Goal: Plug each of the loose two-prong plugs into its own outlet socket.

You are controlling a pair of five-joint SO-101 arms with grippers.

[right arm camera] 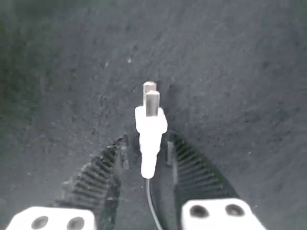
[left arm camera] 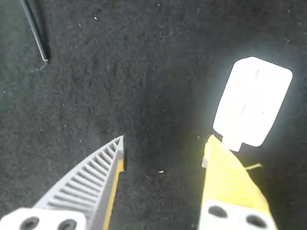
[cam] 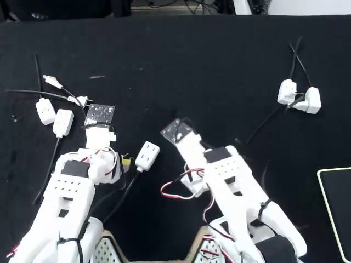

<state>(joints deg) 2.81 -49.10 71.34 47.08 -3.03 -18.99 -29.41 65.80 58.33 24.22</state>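
One plug (right arm camera: 150, 120) is between the right gripper's open fingers, prongs pointing ahead. The left gripper (left arm camera: 164, 143) is spread wide, and a white socket (left arm camera: 252, 100) lies face up on the table just beside it. Gripping the plug looks next, then insertion: the left should steady the socket while the right lines the prongs up with the slots.

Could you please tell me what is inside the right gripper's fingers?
A white two-prong plug sits between the right gripper's open fingers, prongs pointing outward over the black table. Its thin cord runs back between the fingers, and its far end is hidden.
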